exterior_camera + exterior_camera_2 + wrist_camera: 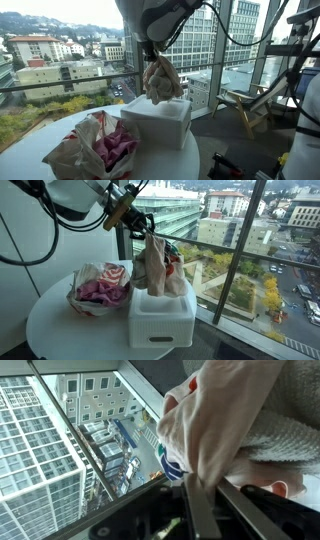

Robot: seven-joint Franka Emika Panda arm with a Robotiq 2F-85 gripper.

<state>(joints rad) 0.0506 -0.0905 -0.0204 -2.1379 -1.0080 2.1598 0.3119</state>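
Item: beige cloth, pinched at its top by the gripper, jaws clamped on fabric, hanging directly above white bin; clothes pile at bin's nine o'clock. Judged step: cloth held over bin. Lowering would set it on the upturned bin's flat base.

A high-rise office: floor-to-ceiling windows over city buildings, round white table.
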